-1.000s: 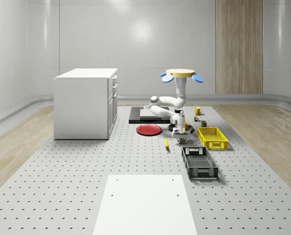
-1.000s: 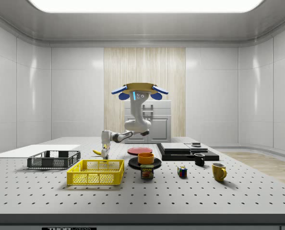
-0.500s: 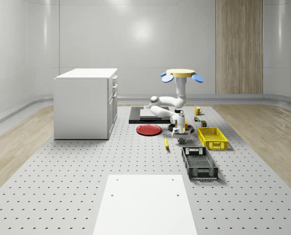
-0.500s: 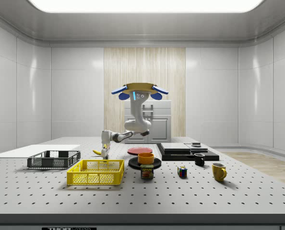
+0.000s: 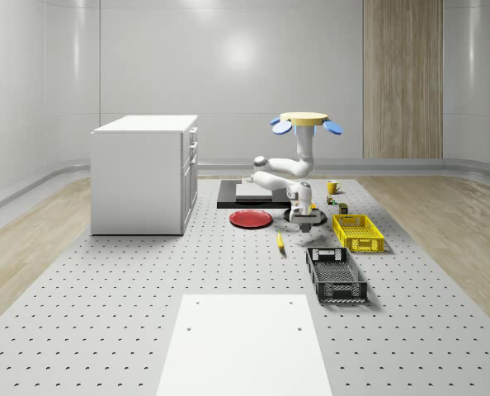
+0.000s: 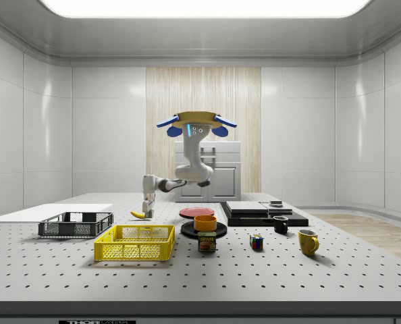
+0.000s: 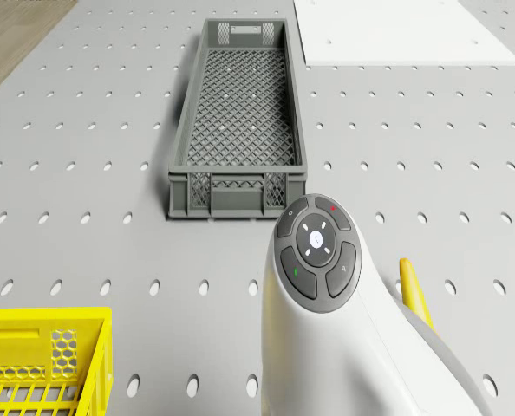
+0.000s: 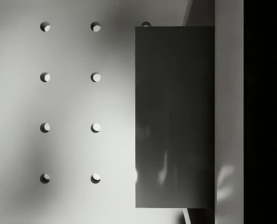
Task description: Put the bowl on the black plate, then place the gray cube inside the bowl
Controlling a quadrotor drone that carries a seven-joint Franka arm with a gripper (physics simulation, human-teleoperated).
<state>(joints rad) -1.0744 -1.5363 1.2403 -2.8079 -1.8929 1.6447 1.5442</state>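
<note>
An orange bowl (image 6: 205, 222) sits on the black plate (image 6: 204, 231) in the middle of the table. The drone (image 5: 304, 121) hovers above the table beside them, its arm bent down toward the whole-scene view's front. The gripper (image 5: 305, 221) hangs a little above the table between the banana and the yellow crate. In the side view the gripper (image 6: 147, 206) is left of the plate. A gray cube (image 8: 175, 116) sits right in front of the wrist camera, held in the shut fingers above the perforated table.
A banana (image 5: 280, 242) lies by the gripper. A gray crate (image 7: 238, 121) and a yellow crate (image 5: 358, 232) stand close by, with a red plate (image 5: 251, 219) behind. A can (image 6: 206, 241), a colored cube (image 6: 256, 242) and mugs (image 6: 308, 241) stand nearby. A white cabinet (image 5: 144, 173) stands on the left.
The drone has climbed a little and the arm has lifted. The gripper has risen off the table with the gray cube.
</note>
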